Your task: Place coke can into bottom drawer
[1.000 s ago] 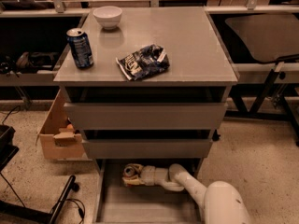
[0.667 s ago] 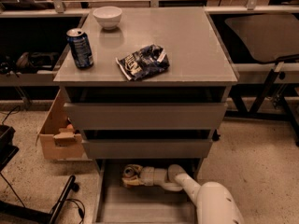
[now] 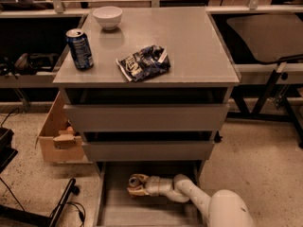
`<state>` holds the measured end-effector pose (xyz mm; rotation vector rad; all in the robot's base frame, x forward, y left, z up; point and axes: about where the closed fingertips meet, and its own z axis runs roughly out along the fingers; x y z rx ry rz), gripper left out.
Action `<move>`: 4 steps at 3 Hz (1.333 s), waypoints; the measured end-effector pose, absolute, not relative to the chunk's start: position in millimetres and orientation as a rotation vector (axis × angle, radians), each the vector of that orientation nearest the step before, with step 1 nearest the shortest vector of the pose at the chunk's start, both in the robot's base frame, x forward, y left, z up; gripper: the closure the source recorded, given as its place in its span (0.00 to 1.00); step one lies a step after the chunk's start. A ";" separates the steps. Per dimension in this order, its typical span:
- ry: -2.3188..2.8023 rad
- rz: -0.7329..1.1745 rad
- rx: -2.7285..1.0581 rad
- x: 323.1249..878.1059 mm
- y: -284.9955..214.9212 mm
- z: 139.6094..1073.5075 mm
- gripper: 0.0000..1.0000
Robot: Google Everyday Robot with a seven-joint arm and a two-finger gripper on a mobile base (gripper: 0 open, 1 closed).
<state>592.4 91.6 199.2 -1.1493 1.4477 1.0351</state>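
Note:
The bottom drawer (image 3: 118, 211) is pulled open at the foot of the grey cabinet. My gripper (image 3: 136, 186) reaches into it from the right, low over the drawer floor near the back left. Its fingers close around a small can lying between them; I take it for the coke can (image 3: 134, 179), but only its silver top shows and the body is hidden by the fingers. My white arm (image 3: 189, 195) lies across the drawer.
On the cabinet top (image 3: 189, 41) stand a dark blue can (image 3: 79, 48), a white bowl (image 3: 107, 17) and a dark snack bag (image 3: 143, 63). The two upper drawers (image 3: 147, 118) are slightly open. A cardboard box (image 3: 57, 136) sits at the left and a dark chair base (image 3: 61, 205) stands at bottom left.
The gripper has moved a little lower in the bottom drawer with the can, and the arm's elbow has shifted slightly.

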 end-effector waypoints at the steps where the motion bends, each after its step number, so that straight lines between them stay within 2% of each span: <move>1: 1.445 1.099 -1.154 563.2 109.7 197.9 0.82; 4: 1.444 1.098 -1.155 564.2 109.7 198.1 0.13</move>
